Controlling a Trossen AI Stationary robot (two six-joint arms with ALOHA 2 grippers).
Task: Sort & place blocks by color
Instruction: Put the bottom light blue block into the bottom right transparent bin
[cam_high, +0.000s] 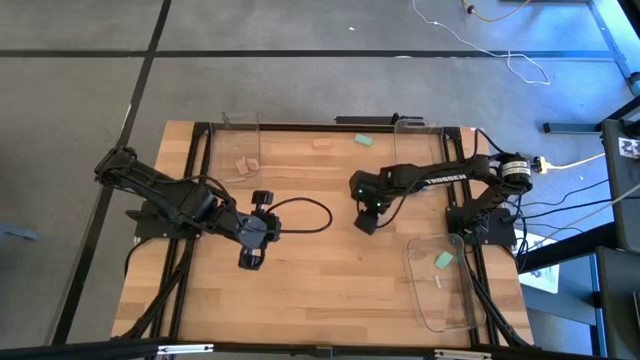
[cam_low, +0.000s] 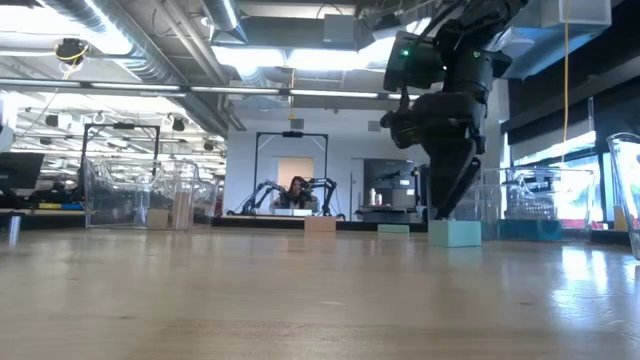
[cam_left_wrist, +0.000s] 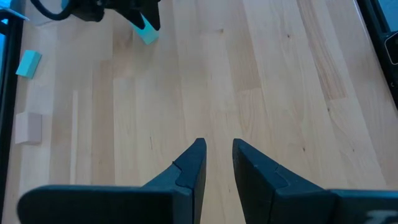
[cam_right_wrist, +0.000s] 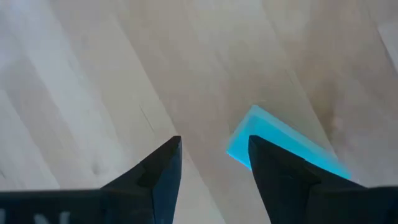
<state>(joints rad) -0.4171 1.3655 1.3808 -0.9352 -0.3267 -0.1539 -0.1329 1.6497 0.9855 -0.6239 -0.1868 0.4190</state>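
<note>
Right gripper (cam_high: 366, 222), high view: lowered over the table (cam_high: 300, 300) near its middle, its body hiding what lies under the tips; a mint block (cam_high: 364, 140) and a tan block (cam_high: 321, 143) lie well beyond it at the far edge, another mint block (cam_high: 444, 260) sits in the clear tray (cam_high: 420, 300) on its own side, and a tan block (cam_high: 243, 163) sits in the far tray (cam_high: 240, 150) across from it, presumably one colour per tray. Left gripper (cam_high: 248, 259) waits apart, over bare wood. Low view: the right gripper's fingertips (cam_low: 447, 205) hang above the table just beside a turquoise block (cam_low: 455, 233). Left wrist view: left fingers (cam_left_wrist: 189, 174) stand slightly apart, holding nothing. Right wrist view: the right gripper's jaws are spread, empty; the turquoise block (cam_right_wrist: 273, 140) lies off to one finger's side, partly behind it rather than between the two, so the gap probably still needs centring before a grasp.
</note>
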